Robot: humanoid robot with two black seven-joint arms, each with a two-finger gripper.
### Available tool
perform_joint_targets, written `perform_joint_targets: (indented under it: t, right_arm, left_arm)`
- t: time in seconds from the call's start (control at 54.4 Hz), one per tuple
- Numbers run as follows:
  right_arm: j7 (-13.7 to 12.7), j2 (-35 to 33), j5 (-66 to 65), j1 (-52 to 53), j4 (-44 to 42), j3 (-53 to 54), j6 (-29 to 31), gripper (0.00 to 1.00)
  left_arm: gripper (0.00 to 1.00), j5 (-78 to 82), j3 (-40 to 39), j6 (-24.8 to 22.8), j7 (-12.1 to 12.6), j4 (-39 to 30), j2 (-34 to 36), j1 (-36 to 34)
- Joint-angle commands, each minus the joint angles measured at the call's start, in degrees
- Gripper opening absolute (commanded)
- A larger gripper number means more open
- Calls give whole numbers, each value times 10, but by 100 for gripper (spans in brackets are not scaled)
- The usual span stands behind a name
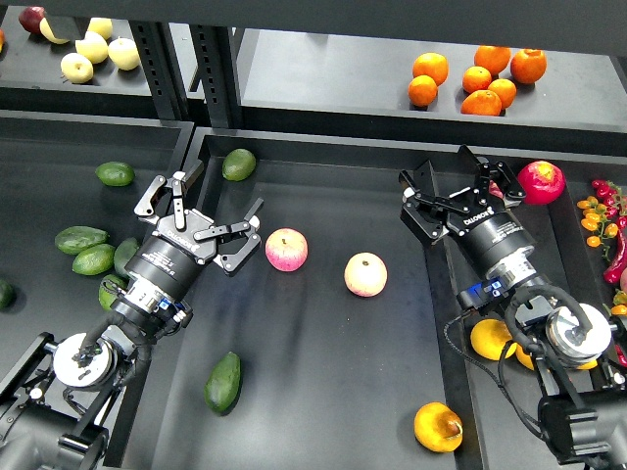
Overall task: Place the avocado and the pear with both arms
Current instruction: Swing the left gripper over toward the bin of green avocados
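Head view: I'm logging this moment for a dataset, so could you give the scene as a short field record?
left gripper: open, empty, above the tray
right gripper: open, empty, at the tray's right rim
avocado: dark green, lying near the front left of the tray
pear: yellow-orange, front right of the tray
apples: two, mid-tray, apart
oranges: clustered on the back shelf

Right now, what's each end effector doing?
Left end effector: open, holding nothing.
Right end effector: open, holding nothing.
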Motion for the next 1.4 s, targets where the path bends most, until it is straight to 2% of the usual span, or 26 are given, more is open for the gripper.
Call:
perform_joint_targets:
  t: [0.0, 0.147, 0.386, 0.496, 0.68, 0.717, 0.827, 1.084, 1.378]
  right_arm:
    - [0, 0, -1, 0, 0, -1, 0, 100]
    - [0, 0, -1, 0, -1, 1, -1, 100]
    - [2, 0, -5, 1, -2, 0, -1, 100]
    - [4, 0, -6, 1, -3, 1, -2, 100]
    - [16, 0, -21, 2, -5, 10, -5, 100]
    - [18, 0, -23, 2, -5, 10, -5, 100]
    - [19, 0, -24, 2, -6, 13, -7, 100]
    - [18, 0, -32, 4, -6, 25, -11, 100]
    - [18, 0, -32, 14, -6, 40, -37, 100]
  left_arm:
    - [100, 0, -1, -2, 0, 1, 0, -1]
    - [100, 2, 6, -3, 1, 3, 0, -5]
    - [100, 10, 23, -20, 26, 18, 0, -27]
    - [100, 13, 45, -21, 34, 25, 49, -50]
    - [100, 13, 117, -38, 78, 32, 173, -112]
    - [100, 13, 146, -46, 94, 37, 209, -137]
    - [100, 11, 180, -53, 136, 37, 247, -165]
    - [100, 15, 282, -70, 136, 33, 320, -246]
    - [100, 66, 474, -70, 136, 39, 386, -396]
